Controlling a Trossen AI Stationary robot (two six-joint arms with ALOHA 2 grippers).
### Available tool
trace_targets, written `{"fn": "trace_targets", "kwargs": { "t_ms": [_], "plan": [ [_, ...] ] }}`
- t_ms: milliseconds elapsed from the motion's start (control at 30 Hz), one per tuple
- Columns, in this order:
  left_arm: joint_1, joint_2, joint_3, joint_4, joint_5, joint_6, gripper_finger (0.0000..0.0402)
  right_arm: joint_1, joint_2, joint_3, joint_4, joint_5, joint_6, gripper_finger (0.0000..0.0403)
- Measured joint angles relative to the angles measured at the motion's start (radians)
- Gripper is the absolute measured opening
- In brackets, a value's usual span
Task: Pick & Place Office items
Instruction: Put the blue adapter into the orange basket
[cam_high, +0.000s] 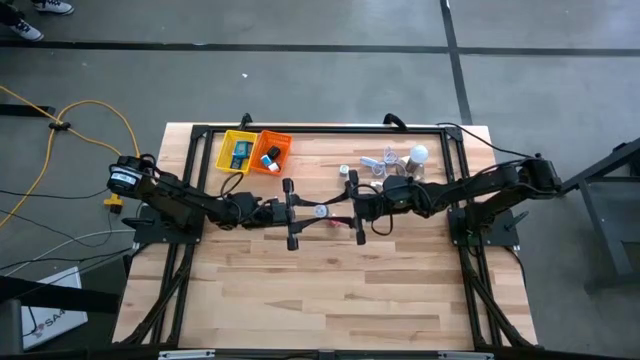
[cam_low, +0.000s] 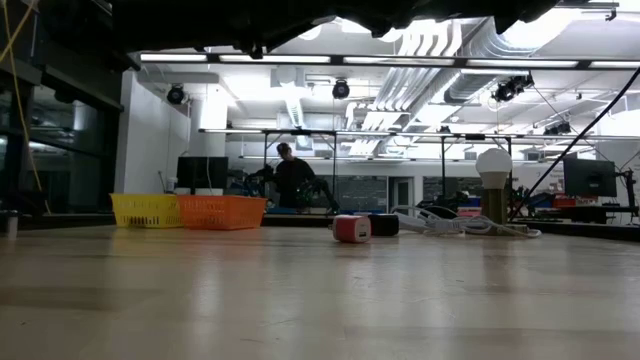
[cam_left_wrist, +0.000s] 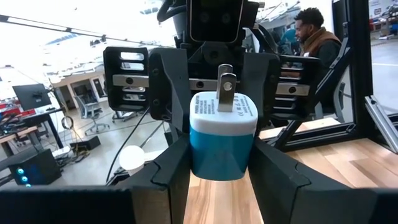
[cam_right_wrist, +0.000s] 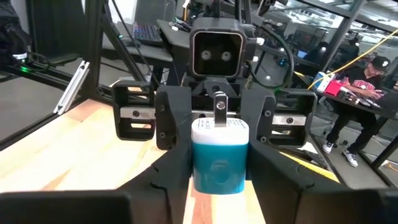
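charger (cam_left_wrist: 222, 134): blue-white, both sets of fingers pinch it mid-surface | bulb (cam_high: 419, 154) at 2 o'clock | baskets (cam_high: 254, 151) at 10 o'clock | wooden surface (cam_high: 330, 290)

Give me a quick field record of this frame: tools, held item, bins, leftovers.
stage: handover at table centre
left tool: shut on blue-and-white charger plug
right tool: facing the left tool, at the same plug; grip unclear
bins: yellow basket and orange basket, far left of the table, small items inside
still on table: pink-red item
other: light bulb; person in the room behind
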Motion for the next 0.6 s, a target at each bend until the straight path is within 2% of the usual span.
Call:
{"fn": "trace_targets", "kwargs": {
  "t_ms": [400, 600],
  "plan": [
    [0.000, 0.000, 0.000, -0.007, -0.011, -0.043, 0.0135, 0.000, 0.000, 0.000, -0.002, -0.024, 0.000, 0.0201],
    [0.000, 0.000, 0.002, -0.047, -0.103, -0.066, 0.0135, -0.001, -0.005, -0.001, -0.010, 0.025, -0.029, 0.0204]
  ]
}}
